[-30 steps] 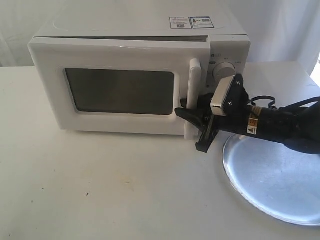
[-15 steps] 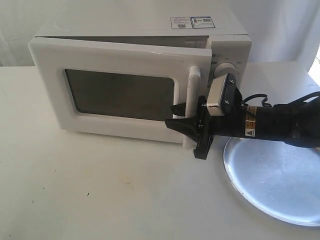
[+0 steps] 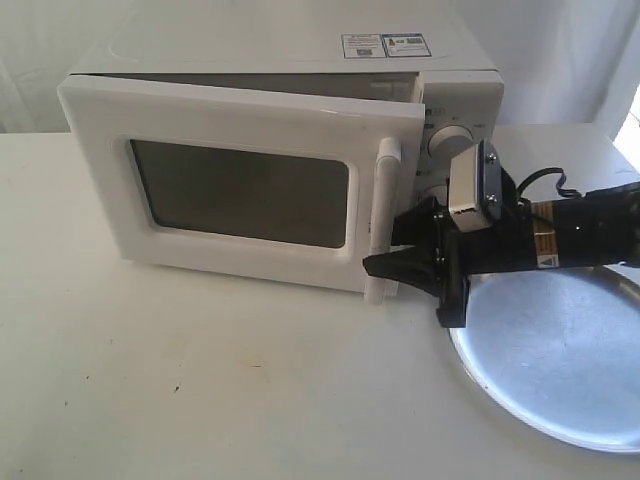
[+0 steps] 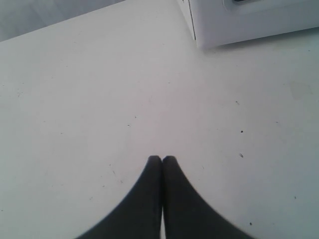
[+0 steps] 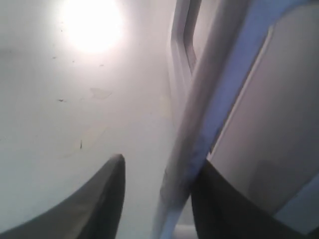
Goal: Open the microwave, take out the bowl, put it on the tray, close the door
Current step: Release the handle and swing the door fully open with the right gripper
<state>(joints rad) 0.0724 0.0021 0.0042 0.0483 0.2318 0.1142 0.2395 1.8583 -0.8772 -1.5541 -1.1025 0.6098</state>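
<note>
The white microwave (image 3: 280,50) stands at the back of the table, its door (image 3: 240,115) swung a little ajar on the handle side. My right gripper (image 3: 385,262) is open at the lower end of the white bar handle (image 3: 384,200). In the right wrist view the handle (image 5: 199,124) runs between the jaws of the right gripper (image 5: 162,172), against one finger and apart from the other. The silver tray (image 3: 560,370) lies on the table under the right arm. The bowl is hidden. My left gripper (image 4: 162,159) is shut and empty over bare table near a microwave corner (image 4: 249,20).
The white table (image 3: 200,380) stretches in front of the microwave. A white curtain hangs behind it. The right arm's black body (image 3: 580,240) and its cable lie over the tray's back edge.
The door has swung from nearly shut to a little ajar. My right gripper has opened wider and shifted a little, with the handle still between its jaws.
</note>
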